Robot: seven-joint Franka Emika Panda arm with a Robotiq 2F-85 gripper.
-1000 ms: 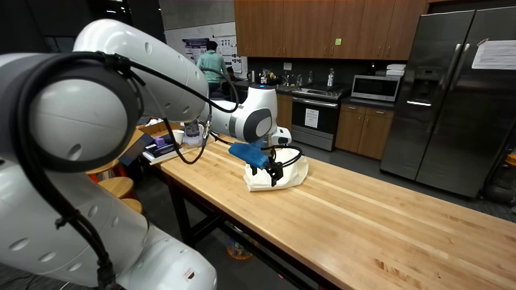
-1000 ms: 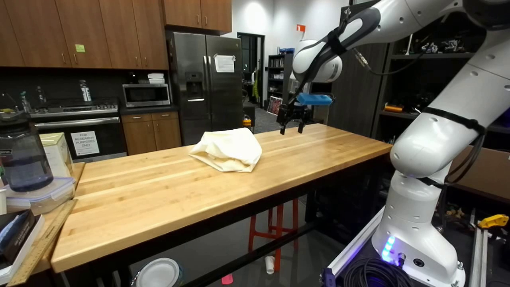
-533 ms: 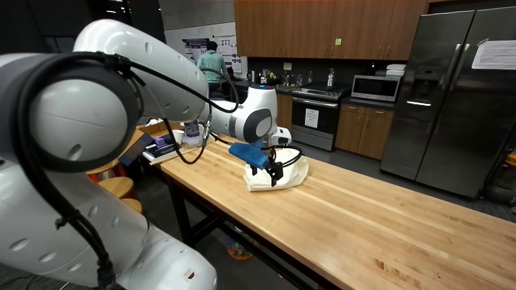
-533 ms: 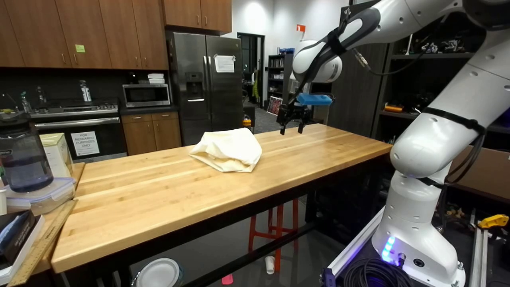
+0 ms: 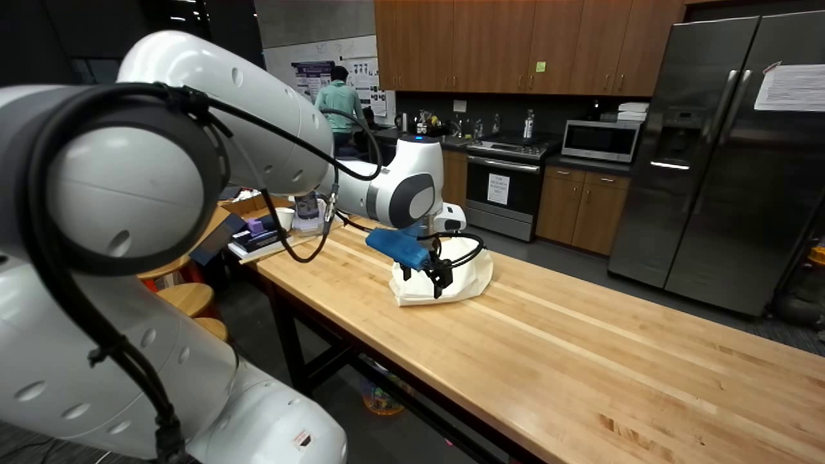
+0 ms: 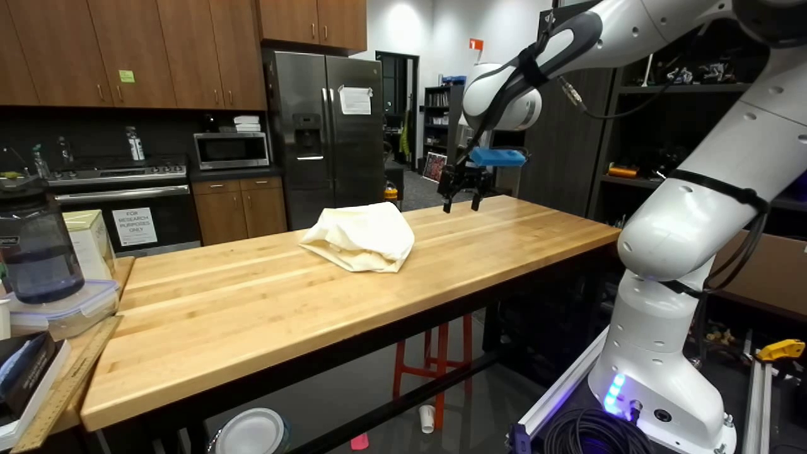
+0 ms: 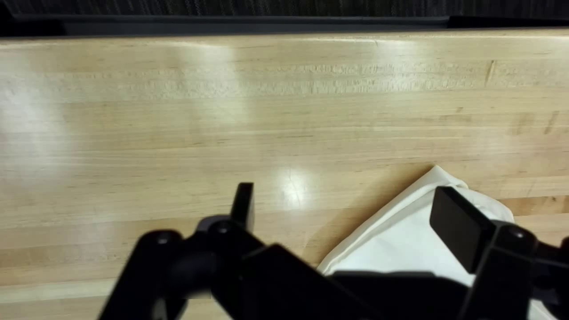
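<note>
Honestly, nothing seems to have been changed just now: the black two-finger gripper [image 6: 461, 206] is held above the long pale butcher-block table [image 6: 252, 328], its fingers [image 7: 462, 229] spread well apart with nothing gripped between them. The crumpled cream-coloured cloth [image 6: 365, 233] is left lying on the tabletop, near the gripper and lower down. In the wrist view, one finger is seen across its folded corner, but no contact can be made out. So presumably no headway has been made with the fabric. Compared with half a second ago, no shift can be spotted in gripper or cloth in both exterior views.
</note>
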